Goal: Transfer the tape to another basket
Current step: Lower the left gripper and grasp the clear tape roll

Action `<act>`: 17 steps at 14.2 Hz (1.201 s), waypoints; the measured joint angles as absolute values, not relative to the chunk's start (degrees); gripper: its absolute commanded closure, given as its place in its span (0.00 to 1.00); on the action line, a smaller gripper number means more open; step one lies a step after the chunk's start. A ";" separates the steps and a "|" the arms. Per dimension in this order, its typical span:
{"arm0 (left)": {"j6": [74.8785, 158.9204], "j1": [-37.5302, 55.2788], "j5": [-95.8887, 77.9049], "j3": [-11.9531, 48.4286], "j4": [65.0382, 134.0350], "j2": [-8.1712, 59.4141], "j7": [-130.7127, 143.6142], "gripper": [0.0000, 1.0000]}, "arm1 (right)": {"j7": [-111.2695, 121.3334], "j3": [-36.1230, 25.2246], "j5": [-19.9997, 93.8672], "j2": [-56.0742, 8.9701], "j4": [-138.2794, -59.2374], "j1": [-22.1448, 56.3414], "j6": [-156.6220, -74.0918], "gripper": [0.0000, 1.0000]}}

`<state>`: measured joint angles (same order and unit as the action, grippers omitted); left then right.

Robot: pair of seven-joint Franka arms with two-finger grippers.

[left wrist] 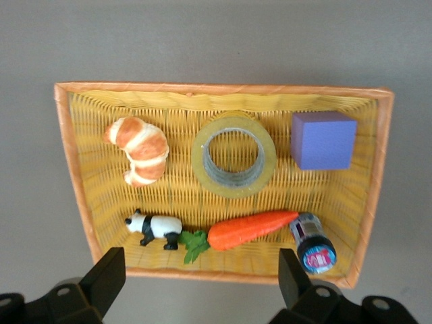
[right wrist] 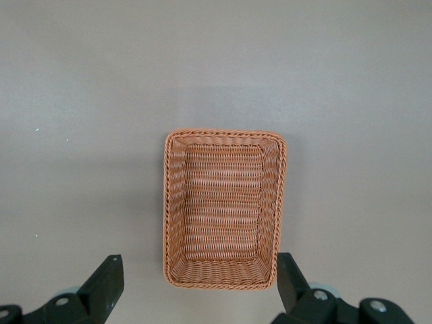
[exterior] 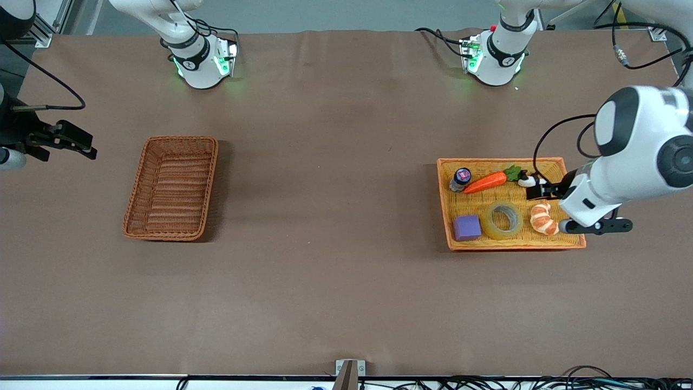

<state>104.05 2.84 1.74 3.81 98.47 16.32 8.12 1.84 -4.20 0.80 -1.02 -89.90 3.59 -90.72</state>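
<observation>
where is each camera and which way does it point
Front: high across the table, facing both bases; shows the left tool over the tray and the right tool at the table's edge.
Left wrist: looks down on the tray, tape in it; open fingers show.
Right wrist: looks down on the basket; open fingers show.
Shared: front and left wrist both show the tape.

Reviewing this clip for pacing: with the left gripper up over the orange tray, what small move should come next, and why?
Probably lower the left gripper over the tape and straddle its rim. Its fingers are open and empty, and the tape lies flat in the orange tray between the purple cube and the croissant, untouched. The basket waits empty.
</observation>
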 measured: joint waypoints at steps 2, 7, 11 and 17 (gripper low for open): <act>111.93 2.83 1.76 3.23 104.65 16.62 8.10 0.00 | 1.84 -4.20 0.80 -1.02 -89.92 3.59 -90.73 0.00; 120.72 2.81 1.77 1.92 110.59 22.71 7.99 0.08 | 1.84 -4.21 0.80 -1.02 -89.90 3.59 -90.94 0.00; 125.32 2.73 1.77 1.41 110.56 27.83 7.98 0.18 | 1.84 -4.21 0.80 -1.02 -89.91 3.59 -90.89 0.00; 128.26 2.26 1.77 1.16 110.31 28.90 7.98 0.65 | 1.84 -4.36 0.80 -1.02 -89.91 3.13 -90.60 0.00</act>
<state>128.26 2.26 1.77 1.16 110.31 28.90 7.98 1.84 -4.36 0.80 -1.02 -89.91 3.13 -90.60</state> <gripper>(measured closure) 0.282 0.000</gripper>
